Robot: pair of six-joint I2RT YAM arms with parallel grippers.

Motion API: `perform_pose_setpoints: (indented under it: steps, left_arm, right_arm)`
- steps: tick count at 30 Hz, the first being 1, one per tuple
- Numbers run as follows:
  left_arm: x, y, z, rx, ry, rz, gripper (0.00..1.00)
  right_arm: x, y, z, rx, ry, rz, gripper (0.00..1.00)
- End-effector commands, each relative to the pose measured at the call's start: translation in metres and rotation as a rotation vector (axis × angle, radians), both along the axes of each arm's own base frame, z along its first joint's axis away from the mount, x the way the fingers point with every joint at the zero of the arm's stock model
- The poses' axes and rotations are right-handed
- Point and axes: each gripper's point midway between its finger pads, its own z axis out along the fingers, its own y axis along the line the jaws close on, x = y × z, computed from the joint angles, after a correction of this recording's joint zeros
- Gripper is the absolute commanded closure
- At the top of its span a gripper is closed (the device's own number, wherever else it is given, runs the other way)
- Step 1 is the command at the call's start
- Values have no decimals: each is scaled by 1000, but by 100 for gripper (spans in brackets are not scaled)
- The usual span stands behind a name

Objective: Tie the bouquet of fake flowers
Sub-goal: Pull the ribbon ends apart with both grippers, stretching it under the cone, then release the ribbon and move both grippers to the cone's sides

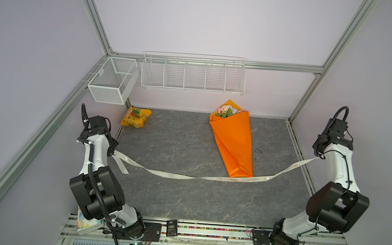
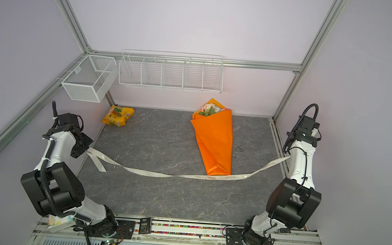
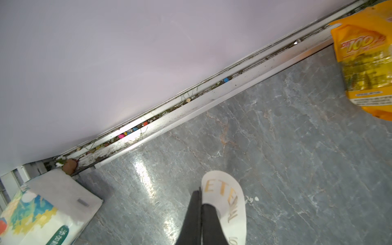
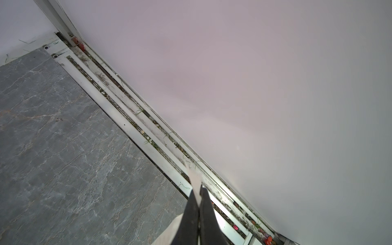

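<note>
The bouquet of fake flowers (image 1: 233, 141) (image 2: 214, 139) lies on the grey table right of centre. Its orange paper wrap narrows toward the front, and pale blooms and leaves (image 1: 227, 111) show at the far end. A white ribbon (image 1: 185, 176) (image 2: 161, 173) with gold lettering sags across the table. It passes right at the wrap's lower end; I cannot tell whether it runs under it. My left gripper (image 3: 200, 198) is shut on one end of the ribbon (image 3: 224, 191) by the left table edge. My right gripper (image 4: 200, 191) is shut on the other end (image 4: 194, 174), raised over the right rail.
A yellow-orange snack packet (image 1: 135, 120) (image 3: 364, 70) lies at the back left corner. Two white wire baskets (image 1: 112, 79) (image 1: 193, 73) hang on the walls. A tissue pack (image 3: 42, 212) sits by the left arm's base. A small dark loop (image 1: 258, 150) lies right of the bouquet.
</note>
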Motion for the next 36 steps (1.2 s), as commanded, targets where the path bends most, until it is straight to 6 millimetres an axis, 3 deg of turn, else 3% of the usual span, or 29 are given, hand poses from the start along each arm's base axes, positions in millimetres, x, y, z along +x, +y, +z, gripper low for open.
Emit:
perform_pose_setpoints:
  steps: [1,2,3,5,6,7,8,11,14,16,20,23,26,28,32,36]
  left_arm:
    - [8,0,3,-24,-9,-12,89]
    - [9,-1,0,-32,-7,-22,64]
    - [8,-1,-2,-32,7,-23,49]
    - [3,2,2,-17,38,-18,34]
    - [-1,4,6,4,47,-11,32]
    - [-4,7,12,28,47,-2,24]
    - [-8,10,20,54,43,8,1]
    - [-2,0,39,40,-24,-54,1]
    - [14,-30,52,-83,-131,-143,1]
    - [35,-74,59,-149,-201,-299,0]
    - [71,-219,58,-424,-370,-665,5]
    - [78,-321,46,-558,-393,-854,6]
    - [81,-405,31,-632,-351,-990,3]
    - [84,-451,18,-700,-329,-1042,2]
    - [103,-511,-11,-792,-289,-1064,2]
    - [126,-536,-30,-855,-290,-1038,2]
  right_arm:
    - [12,8,-12,2,53,41,89]
    - [14,13,-16,16,65,55,81]
    - [16,19,-19,41,68,79,71]
    - [15,31,-19,85,65,98,50]
    - [14,36,-15,102,52,109,44]
    - [13,42,-10,124,31,122,39]
    - [12,47,-5,141,9,130,33]
    - [12,67,10,218,-40,194,31]
    - [23,116,20,373,-135,382,29]
    - [30,157,17,494,-171,532,29]
    - [37,223,-13,659,-157,693,28]
    - [43,249,-38,721,-137,729,28]
    - [52,269,-66,788,-102,752,28]
    - [58,283,-81,819,-55,778,28]
    - [76,297,-101,835,-23,802,27]
    - [96,303,-117,870,-7,815,26]
